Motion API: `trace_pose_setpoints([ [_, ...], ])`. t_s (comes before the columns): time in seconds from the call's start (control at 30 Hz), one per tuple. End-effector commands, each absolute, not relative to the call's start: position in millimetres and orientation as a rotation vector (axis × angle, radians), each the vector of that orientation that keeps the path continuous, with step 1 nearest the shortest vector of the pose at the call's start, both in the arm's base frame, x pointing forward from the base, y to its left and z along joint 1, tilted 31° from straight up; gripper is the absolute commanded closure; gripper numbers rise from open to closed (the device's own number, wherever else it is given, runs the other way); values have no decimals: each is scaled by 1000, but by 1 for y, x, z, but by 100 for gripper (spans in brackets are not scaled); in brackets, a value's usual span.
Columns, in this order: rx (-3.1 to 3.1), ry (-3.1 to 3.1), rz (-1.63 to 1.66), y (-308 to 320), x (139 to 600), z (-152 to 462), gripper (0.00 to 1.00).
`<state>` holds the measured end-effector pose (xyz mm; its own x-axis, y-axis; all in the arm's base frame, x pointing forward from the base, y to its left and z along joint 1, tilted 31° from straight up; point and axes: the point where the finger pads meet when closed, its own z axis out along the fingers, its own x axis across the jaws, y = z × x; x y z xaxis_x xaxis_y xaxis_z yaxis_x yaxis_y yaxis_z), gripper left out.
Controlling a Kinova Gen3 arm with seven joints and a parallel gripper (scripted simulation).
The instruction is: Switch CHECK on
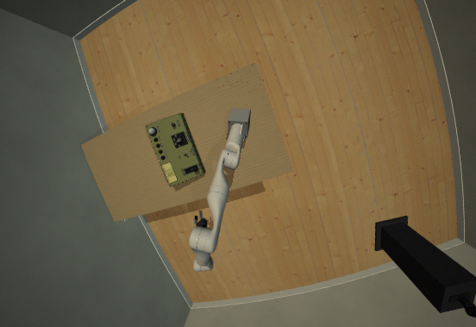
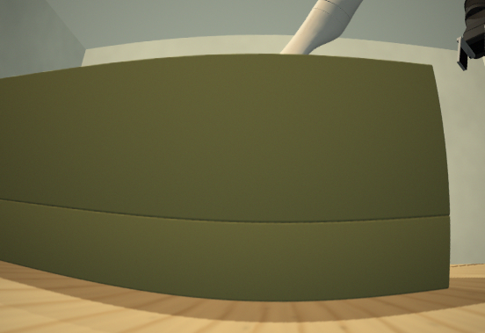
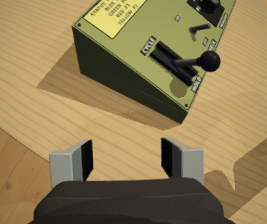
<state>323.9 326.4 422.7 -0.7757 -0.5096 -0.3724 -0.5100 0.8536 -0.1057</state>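
Note:
The olive console (image 1: 176, 156) (image 2: 220, 145) (image 3: 126, 49) stands on the table. In the wrist view a small black toggle switch (image 3: 201, 29) sits near its upper right, between two small labels. A label ending in "ECK" (image 3: 212, 46) is beside it, partly hidden by a black ball knob (image 3: 210, 61). Which way the toggle is set I cannot tell for sure. My gripper (image 1: 198, 216) (image 3: 126, 153) is open and empty. It is off the console's near end, beyond the table edge in the top view, and touches nothing. Only part of it shows in the exterior view.
The knob's lever stands in a slot between CYCLE (image 3: 148, 46) and HOLD (image 3: 196, 84), nearest the gripper. A joystick (image 1: 179, 140), a large pale knob (image 1: 152, 131), several black buttons and a yellow status card (image 1: 169, 172) are also on the console. The arm's base (image 1: 240, 116) stands beside it.

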Motion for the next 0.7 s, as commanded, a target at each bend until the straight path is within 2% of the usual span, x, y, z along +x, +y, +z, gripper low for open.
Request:
trace_pose_setpoints([
  [0.0, -756, 2636, 3, 326, 324, 424, 0],
  [0.5, -766, 2605, -41, 317, 347, 415, 0],
  [0.67, -766, 2578, -86, 304, 370, 407, 0],
])
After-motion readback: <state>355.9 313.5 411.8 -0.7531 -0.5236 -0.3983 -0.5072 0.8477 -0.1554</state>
